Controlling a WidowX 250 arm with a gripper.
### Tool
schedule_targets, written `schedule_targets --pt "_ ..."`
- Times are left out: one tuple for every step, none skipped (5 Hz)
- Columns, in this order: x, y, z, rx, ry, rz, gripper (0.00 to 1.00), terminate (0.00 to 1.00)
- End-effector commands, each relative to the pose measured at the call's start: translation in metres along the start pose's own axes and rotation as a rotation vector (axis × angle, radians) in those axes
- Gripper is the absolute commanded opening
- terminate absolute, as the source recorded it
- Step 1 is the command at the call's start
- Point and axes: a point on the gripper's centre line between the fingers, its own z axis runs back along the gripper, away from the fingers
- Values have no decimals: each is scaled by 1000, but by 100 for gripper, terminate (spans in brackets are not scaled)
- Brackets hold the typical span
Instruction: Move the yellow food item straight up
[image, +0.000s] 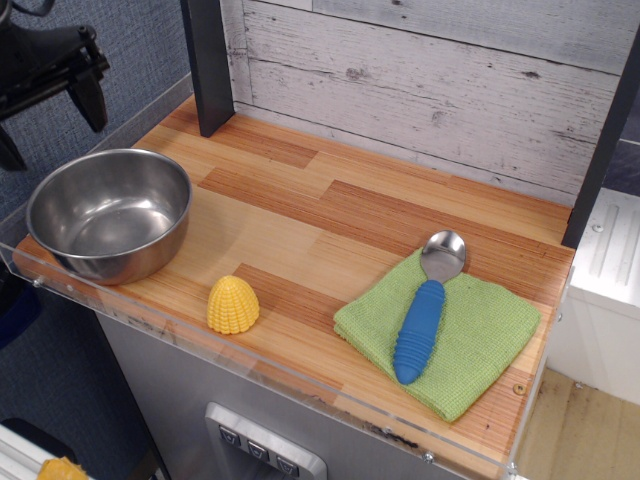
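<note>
Whitewashed plank wall (430, 70) backs a wood-laminate counter (330, 210) with a clear acrylic lip along its front and left edges. A dark vertical post (210, 65) stands at the rear left.

Items on counter:
- Round stainless-steel bowl (108, 213) — front-left corner, empty as far as visible.
- Small bright-yellow ribbed corn-cob tip (232, 305) — the yellow food item. Sits dome-up near the front edge, just right of the bowl but not touching it, well apart from the cloth.
- Folded green cloth (480, 340) — front right, with a metal spoon with a ribbed blue handle (425, 315) lying on it; spoon bowl end hangs off the cloth's rear corner onto the wood.

Black gripper (48, 112) — upper-left corner of the view, above and behind the bowl, partly cut off by the frame. Two dark fingers point down w/ a wide gap between them; jaws stand apart, nothing held.

Step in hand (est.): approach phase. No contact with the corn yet — the task is not started in any physical sense.

Next move calls for: travel right and toward the front edge, clearing the bowl rim, then descend over the dome w/ fingers straddling it. Pinch low, approx. at the widest part — the tapered ribbed shape may squeeze out of a high grip. Then lift.
</note>
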Motion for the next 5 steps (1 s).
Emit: schedule_targets --pt "-18 -13 4 -33 -5 -102 100 0" --pt "-29 -17 2 -73 12 -182 100 0" --pt "-59 -30 -3 -118 51 -343 100 0" --pt "-86 -44 -6 -159 93 -469 100 0" --pt "-104 -54 -16 -180 129 -528 100 0"
